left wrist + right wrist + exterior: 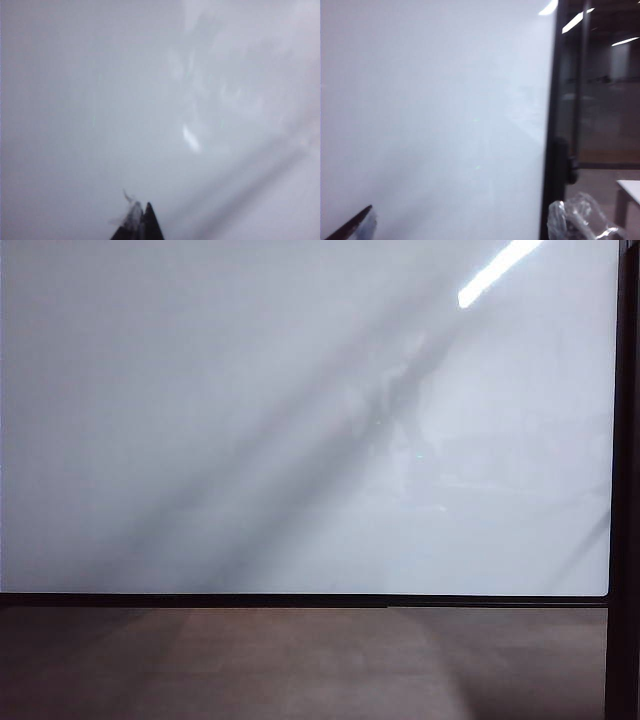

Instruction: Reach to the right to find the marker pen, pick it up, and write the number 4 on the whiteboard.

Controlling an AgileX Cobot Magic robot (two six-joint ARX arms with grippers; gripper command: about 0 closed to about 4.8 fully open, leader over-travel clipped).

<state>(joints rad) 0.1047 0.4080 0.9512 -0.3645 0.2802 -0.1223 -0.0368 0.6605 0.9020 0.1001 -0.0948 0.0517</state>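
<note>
Task is barely started. The whiteboard [300,420] is blank, with no number 4 on it. The marker pen is not visible in any view. The right gripper [470,225], near the board's right edge, has its jaws spread wide and holds nothing. The left gripper [139,222] faces the board with its tips together, empty. Finding, picking up and writing all remain.

We seem to be in a large hall or lab: a framed whiteboard [300,420] fills the view, with ceiling strip lights [625,41] and a white table [630,190] beyond its edge.
</note>
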